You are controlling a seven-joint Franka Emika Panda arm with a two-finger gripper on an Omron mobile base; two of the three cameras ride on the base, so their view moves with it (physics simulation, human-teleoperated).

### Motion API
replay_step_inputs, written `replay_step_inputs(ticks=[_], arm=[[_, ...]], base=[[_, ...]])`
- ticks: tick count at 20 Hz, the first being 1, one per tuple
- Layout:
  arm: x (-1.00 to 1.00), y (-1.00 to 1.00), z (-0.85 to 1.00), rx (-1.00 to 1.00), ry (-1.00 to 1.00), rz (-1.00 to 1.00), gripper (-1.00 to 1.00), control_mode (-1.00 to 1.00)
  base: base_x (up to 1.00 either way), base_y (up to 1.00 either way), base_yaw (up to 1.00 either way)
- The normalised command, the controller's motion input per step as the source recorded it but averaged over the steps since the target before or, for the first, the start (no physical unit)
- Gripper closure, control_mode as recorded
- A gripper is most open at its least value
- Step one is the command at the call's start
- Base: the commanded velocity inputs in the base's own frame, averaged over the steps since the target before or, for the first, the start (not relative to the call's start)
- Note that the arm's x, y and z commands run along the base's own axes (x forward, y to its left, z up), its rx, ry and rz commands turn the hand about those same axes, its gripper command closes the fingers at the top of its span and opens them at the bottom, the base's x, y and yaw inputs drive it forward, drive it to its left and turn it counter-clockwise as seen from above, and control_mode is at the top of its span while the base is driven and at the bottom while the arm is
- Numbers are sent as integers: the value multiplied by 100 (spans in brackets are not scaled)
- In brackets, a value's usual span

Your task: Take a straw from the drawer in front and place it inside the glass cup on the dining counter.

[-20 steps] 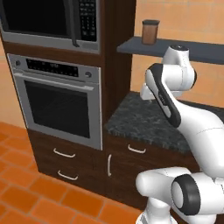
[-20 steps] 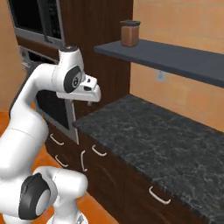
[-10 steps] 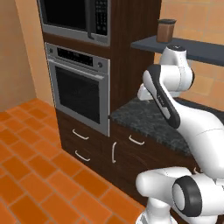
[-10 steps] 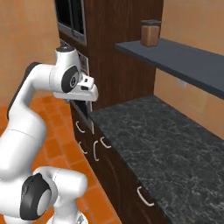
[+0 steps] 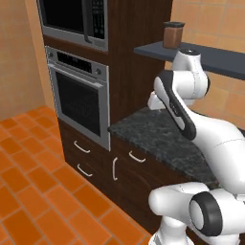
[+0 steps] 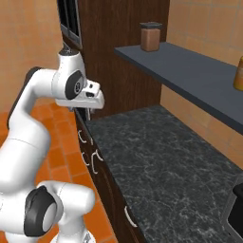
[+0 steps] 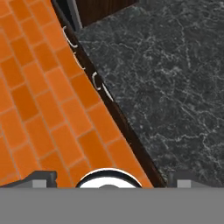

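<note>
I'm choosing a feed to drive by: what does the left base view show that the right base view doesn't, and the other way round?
Left base view alone: a clear view of the oven with the microwave above it, and of the drawer fronts beneath the oven.

Right base view alone: the open gripper hanging over the counter's corner, a long stretch of shelf with an orange thing at the frame's edge, and a dark thing at the lower right.

Both: the black counter, its cabinet handles, the brown jar on the shelf, the tile floor and the arm.

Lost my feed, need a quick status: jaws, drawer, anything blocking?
Gripper empty, jaws open, high over the black counter edge. Drawers all shut; straw unseen. Nothing blocking.
</note>
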Motion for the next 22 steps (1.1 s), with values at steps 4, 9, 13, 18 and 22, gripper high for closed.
replay_step_inputs(ticks=[4, 9, 13, 18, 22], arm=[[-15, 61, -25, -28, -20, 7, -100, -100], [0, 86, -75, -48, -22, 0, -100, -100], [12, 71, -97, -44, -3, 0, -100, -100], [23, 40, -84, -39, 0, 0, -100, -100], [34, 28, -85, -39, 4, 0, -100, -100]], base=[[0, 0, 0], [0, 0, 0], [0, 0, 0], [0, 0, 0], [0, 0, 0]])
